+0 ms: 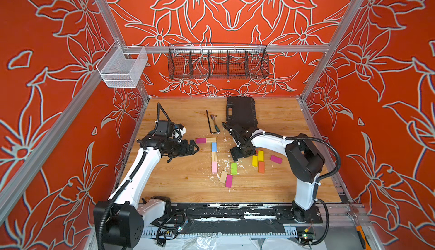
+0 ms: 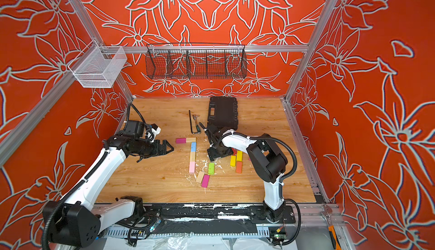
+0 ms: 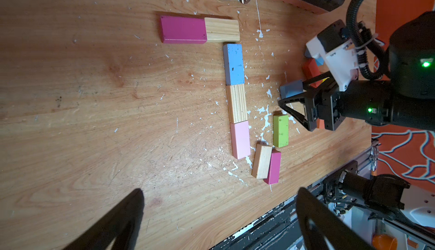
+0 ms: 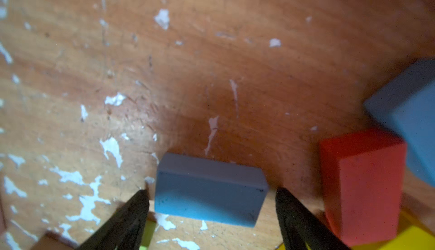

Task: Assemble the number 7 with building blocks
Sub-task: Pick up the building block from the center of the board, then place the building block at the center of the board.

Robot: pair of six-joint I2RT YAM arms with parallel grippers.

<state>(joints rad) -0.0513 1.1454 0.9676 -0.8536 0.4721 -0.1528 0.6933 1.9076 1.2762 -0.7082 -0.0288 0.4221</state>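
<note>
The number 7 lies flat mid-table: a magenta block (image 1: 200, 140) and a wood one (image 1: 211, 139) across the top, then blue (image 1: 213, 146), wood (image 1: 213, 157) and pink (image 1: 214, 167) running down. My left gripper (image 1: 197, 147) (image 3: 221, 191) hovers open just left of it, holding nothing. My right gripper (image 1: 235, 155) (image 4: 211, 193) points down over a loose blue block (image 4: 209, 190), jaws open with a gap on each side. Beside it lie a red block (image 4: 360, 185) and another blue one (image 4: 409, 119).
Loose blocks lie near the 7's foot: green (image 1: 233, 168), wood (image 1: 223, 176), magenta (image 1: 229, 181). Yellow (image 1: 260, 155), orange (image 1: 261, 167) and magenta (image 1: 276, 159) lie further right. A black case (image 1: 240, 112) and hex key (image 1: 210, 124) sit behind.
</note>
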